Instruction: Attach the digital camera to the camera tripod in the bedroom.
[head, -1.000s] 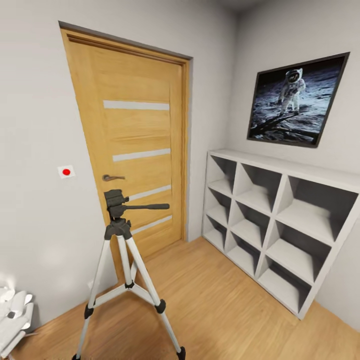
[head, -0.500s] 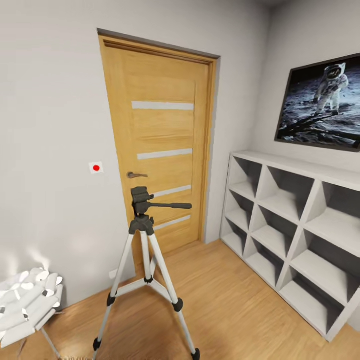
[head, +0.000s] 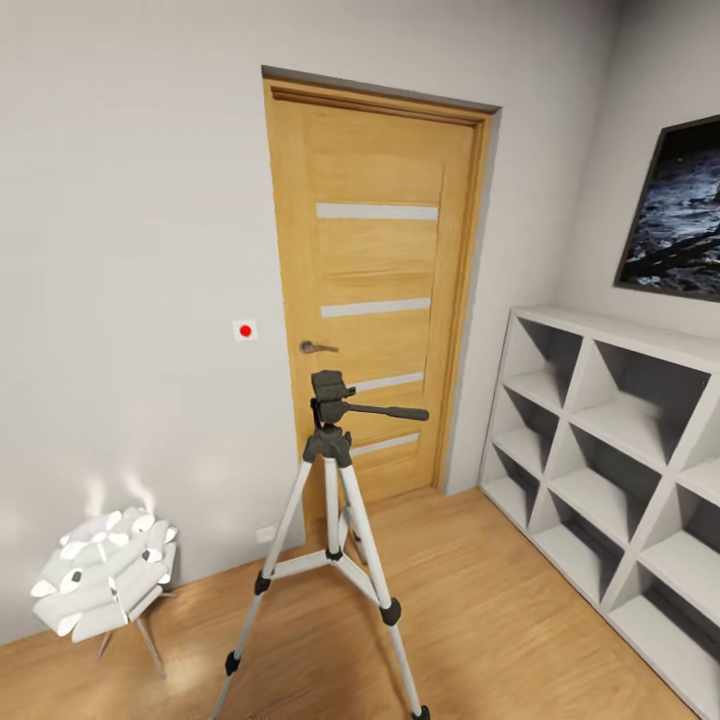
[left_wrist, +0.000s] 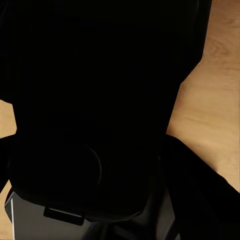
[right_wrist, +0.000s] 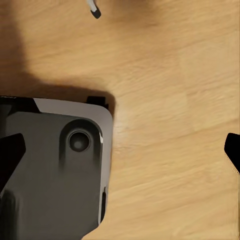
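Note:
The camera tripod (head: 333, 480) stands on the light wood floor in front of the wooden door (head: 375, 260), in the middle of the head view. Its black head (head: 330, 392) is bare on top, with the long pan handle (head: 395, 411) pointing right. The digital camera is in my left gripper. In the right wrist view my right gripper (right_wrist: 120, 150) is open, its black fingertips (right_wrist: 10, 150) wide apart over the floor, and one tripod foot (right_wrist: 93, 9) shows beyond. A black mass (left_wrist: 100, 100) blocks the left wrist view; it is the digital camera.
White cube shelves (head: 620, 440) line the right wall under a framed picture (head: 680, 215). A low white flower-shaped lamp (head: 105, 575) stands at the left by the wall. A small red-dot switch (head: 245, 330) is beside the door. My grey base (right_wrist: 55, 170) shows below the right gripper.
The whole head view has swung to the left: door, tripod and shelves have slid to the right in the picture and the white lamp has come fully into view. The tripod itself has not moved.

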